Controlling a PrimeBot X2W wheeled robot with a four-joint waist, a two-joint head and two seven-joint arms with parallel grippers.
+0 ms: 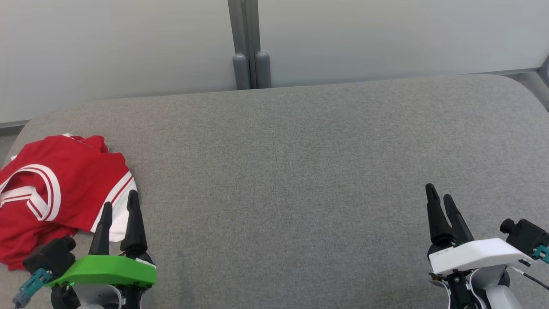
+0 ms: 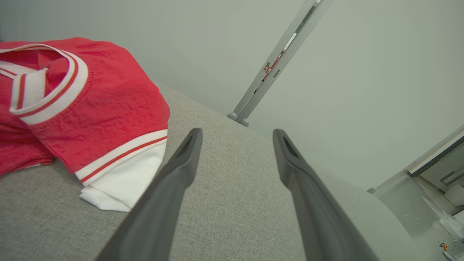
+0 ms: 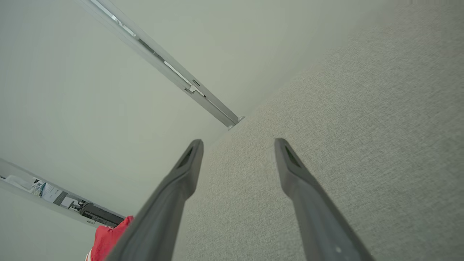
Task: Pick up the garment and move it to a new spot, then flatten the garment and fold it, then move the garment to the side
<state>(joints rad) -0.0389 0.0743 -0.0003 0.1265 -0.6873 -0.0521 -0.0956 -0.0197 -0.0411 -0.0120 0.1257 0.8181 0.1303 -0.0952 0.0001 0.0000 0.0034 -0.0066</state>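
Observation:
The garment (image 1: 60, 189) is a red shirt with white and red striped trim, lying crumpled at the left edge of the grey fabric table (image 1: 283, 171). In the left wrist view the garment (image 2: 90, 108) lies left of my fingers, its white hem nearest them. My left gripper (image 1: 120, 204) stands open just right of the garment's hem, with nothing between its fingers. At the lower right my right gripper (image 1: 439, 193) hovers open and empty over bare fabric. A red corner of the garment (image 3: 108, 235) peeks out at the bottom left of the right wrist view.
A pale partition wall (image 1: 128, 51) with a grey vertical post (image 1: 248, 47) runs along the table's far edge. The table's rounded corners fall away at the far left and far right.

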